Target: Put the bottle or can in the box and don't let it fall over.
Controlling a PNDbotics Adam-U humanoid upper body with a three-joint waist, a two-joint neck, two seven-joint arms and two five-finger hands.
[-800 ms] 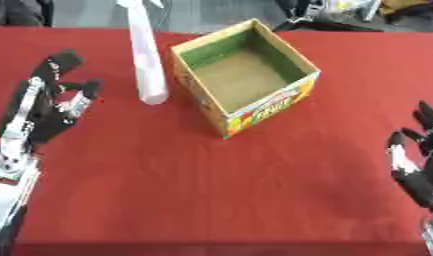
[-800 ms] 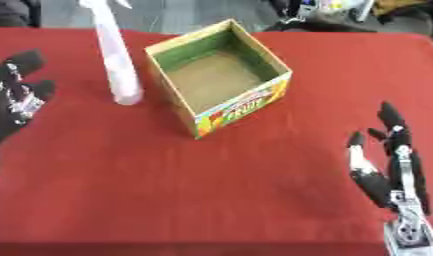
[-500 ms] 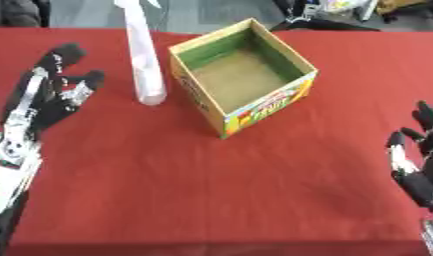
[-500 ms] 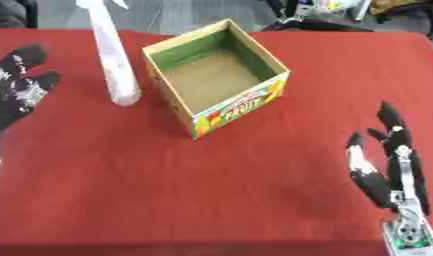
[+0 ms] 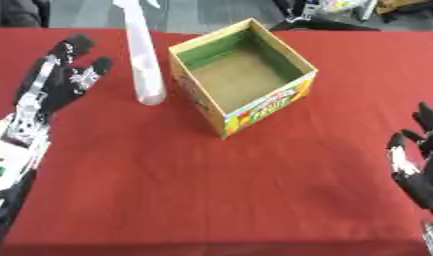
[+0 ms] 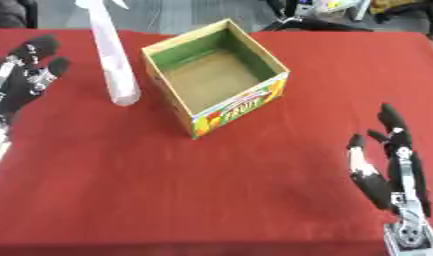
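A tall white spray bottle (image 5: 142,60) stands upright on the red table, just left of an open cardboard box (image 5: 243,76) with a green inner wall and a fruit print on its front. The box holds nothing. My left hand (image 5: 60,77) is open with fingers straight, a short way left of the bottle and not touching it. At the lower right my right hand (image 6: 390,165) hovers open, fingers up, well away from the box.
The red tablecloth (image 5: 211,190) stretches wide in front of the box. Beyond the far table edge lie dark cables and clutter (image 5: 324,10).
My left hand has moved to the right, closer to the bottle. Bottle, box and right hand have stayed put.
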